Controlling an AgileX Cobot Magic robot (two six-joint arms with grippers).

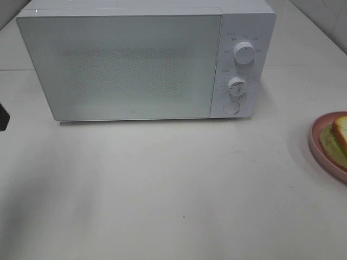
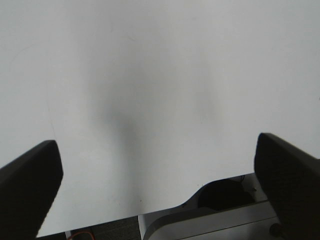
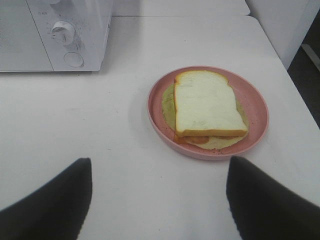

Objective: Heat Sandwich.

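The sandwich (image 3: 206, 104), pale bread with a tan crust over a greenish layer, lies on a round pink plate (image 3: 252, 95). In the high view only a slice of the sandwich (image 1: 340, 132) and plate (image 1: 317, 142) shows at the right edge. The white microwave (image 1: 130, 65) stands at the back with its door closed. My right gripper (image 3: 160, 165) is open and empty, hanging a short way off the plate with the sandwich between its finger lines. Over bare table, my left gripper (image 2: 157, 150) is wide open and empty.
The microwave's two knobs (image 1: 245, 53) and round button (image 1: 231, 108) sit on its right panel. A dark object (image 1: 2, 116) shows at the left edge. The table edge and a robot base part (image 2: 215, 215) appear in the left wrist view.
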